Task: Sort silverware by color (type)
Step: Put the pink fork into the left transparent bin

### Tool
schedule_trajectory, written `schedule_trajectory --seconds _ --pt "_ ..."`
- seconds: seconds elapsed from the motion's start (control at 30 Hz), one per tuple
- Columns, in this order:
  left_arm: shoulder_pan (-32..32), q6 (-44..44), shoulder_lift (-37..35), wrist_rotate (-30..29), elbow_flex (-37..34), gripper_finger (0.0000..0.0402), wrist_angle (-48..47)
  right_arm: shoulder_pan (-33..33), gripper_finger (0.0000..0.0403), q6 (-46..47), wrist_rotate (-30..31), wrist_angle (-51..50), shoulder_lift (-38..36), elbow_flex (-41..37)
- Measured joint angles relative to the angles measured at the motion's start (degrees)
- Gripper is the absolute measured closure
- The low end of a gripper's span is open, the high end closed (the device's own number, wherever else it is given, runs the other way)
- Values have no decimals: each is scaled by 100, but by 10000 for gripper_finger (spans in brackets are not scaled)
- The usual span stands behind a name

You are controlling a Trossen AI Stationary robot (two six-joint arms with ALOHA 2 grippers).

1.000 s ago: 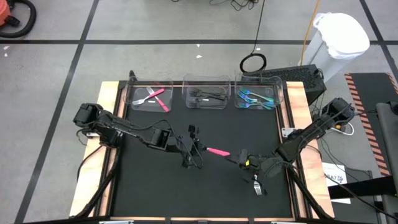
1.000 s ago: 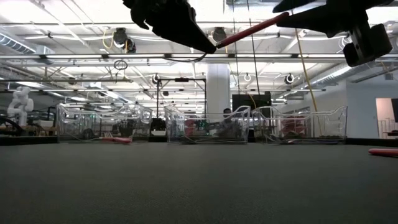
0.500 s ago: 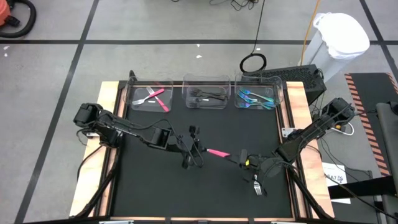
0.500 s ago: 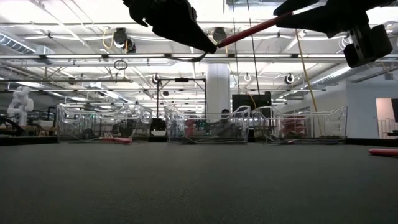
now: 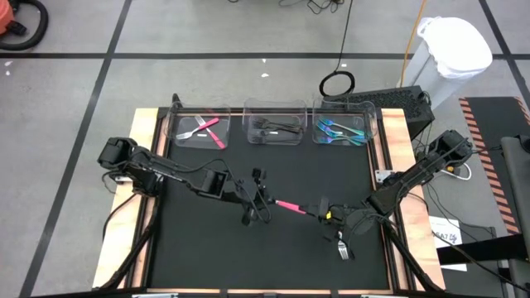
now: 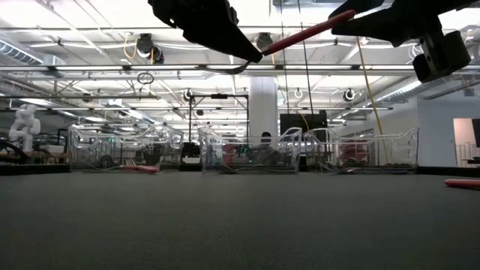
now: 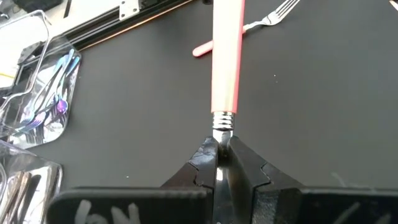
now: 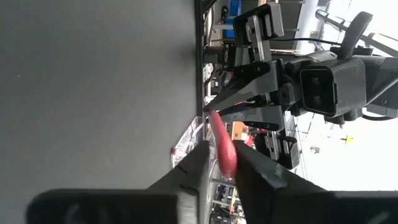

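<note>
Pink utensil (image 5: pixel 289 204) nearer left claw (image 5: pixel 267 199)

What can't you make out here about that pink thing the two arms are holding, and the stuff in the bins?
- Pink-handled utensil: fork or spoon unknown; the left gripper covers its head in the left wrist view, and it is too small in the high view.
- Black silverware in the middle bin: count unclear, pieces overlap, too small.
- Bins in the low view: contents blurred by clear walls.

Both arms are matte black with jointed links and looped black cables, and the right arm (image 5: pixel 414 178) carries a small yellow mark near its wrist.
</note>
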Motion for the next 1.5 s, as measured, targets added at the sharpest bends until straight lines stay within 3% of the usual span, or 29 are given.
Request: schedule_trajectory --seconds 0.13,0.4,0.77,0.97,1.23,1.5 --pt "2 2 0 -2 0 384 -11 0 377 -1 0 -20 0 0" --pt "-4 88 0 -197 -15 375 269 4 377 3 33 -9 -11 0" --pt "-9 194 2 -1152 -17 233 652 4 377 143 389 168 -9 2" --pt "-114 470 0 -1488 5 185 962 -4 377 192 472 378 -1 2" --pt "-454 1632 -7 -1861 13 176 1987 -153 377 624 925 414 -33 2" --pt "-697 2139 -4 -2529 13 176 2138 -334 374 919 914 455 -44 2"
